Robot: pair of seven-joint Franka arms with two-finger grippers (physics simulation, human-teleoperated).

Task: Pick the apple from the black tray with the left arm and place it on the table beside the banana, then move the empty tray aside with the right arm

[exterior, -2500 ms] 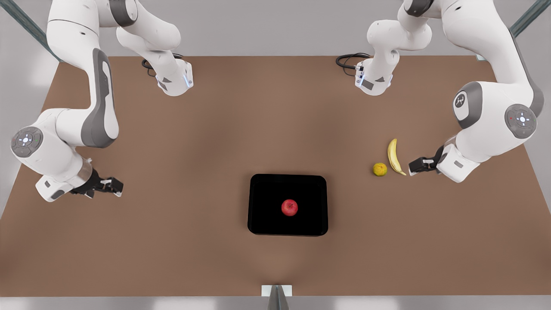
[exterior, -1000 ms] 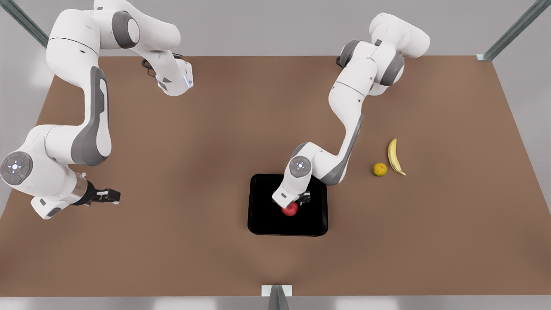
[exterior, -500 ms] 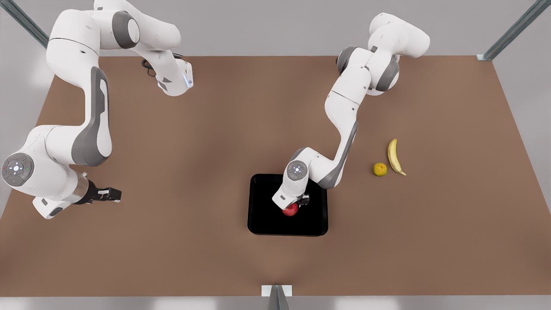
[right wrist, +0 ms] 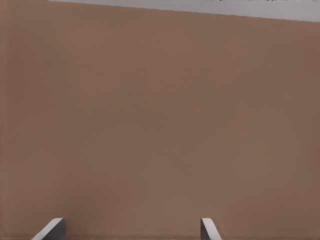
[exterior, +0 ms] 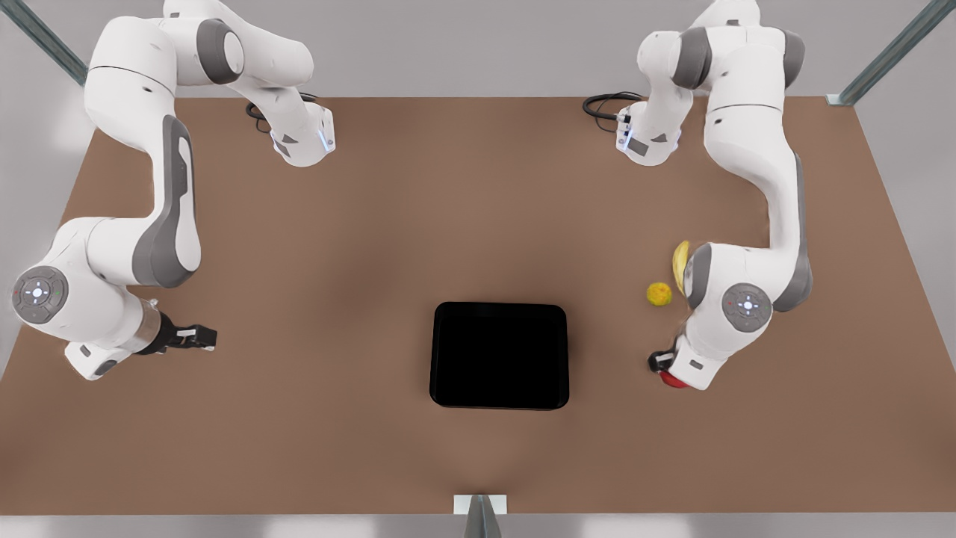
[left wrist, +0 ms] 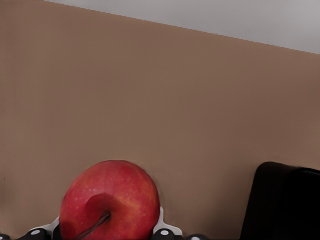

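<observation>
The black tray (exterior: pixel 499 355) lies bare in the middle of the table (exterior: pixel 373 224); one corner of it shows in the left wrist view (left wrist: pixel 282 200). My left gripper (exterior: pixel 667 371) is at the front view's right, shut on the red apple (exterior: pixel 671 379), which sits between its fingers (left wrist: pixel 110 200) low over the table. The banana (exterior: pixel 679 258) lies just behind that arm, partly hidden by the wrist. My right gripper (exterior: pixel 205 338) waits at the front view's left, open, its fingertips (right wrist: pixel 50 229) wide apart over bare table.
A small yellow-orange fruit (exterior: pixel 658 293) lies beside the banana, close to the left arm's wrist. Both arm bases and their cables (exterior: pixel 605 104) stand at the table's far edge.
The left arm lifted the apple off the tray and swung it to the front view's right, near the banana. The tray now lies bare. The right arm hardly moved.
</observation>
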